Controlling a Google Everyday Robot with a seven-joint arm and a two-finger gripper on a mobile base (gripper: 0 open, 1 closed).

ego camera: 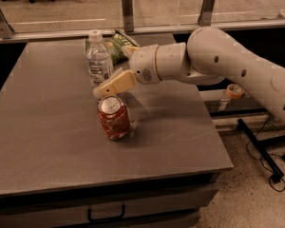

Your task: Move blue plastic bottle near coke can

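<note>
While the clear, faintly blue plastic bottle (99,63) with its white cap and printed label stands upright toward the back of the table, the short red coke can (113,118) with its silver top sits just in front of it and a little to its right. From this angle only a narrow gap separates them.

I have the tan parallel-jaw gripper (100,91) reaching in from the right, low at the bottle's base and just above the can's top. It overlaps the bottle's lower part, but the jaws are open, not clenched on the bottle.

As I judge it, the placement itself looks largely done, since the bottle is upright and near the can. What is left is to back away without tipping either one.

Further out, a crumpled green chip bag (115,44) lies right behind the bottle. The thick white robot arm (218,61) stretches across the dark grey tabletop (47,146) from the right.
</note>
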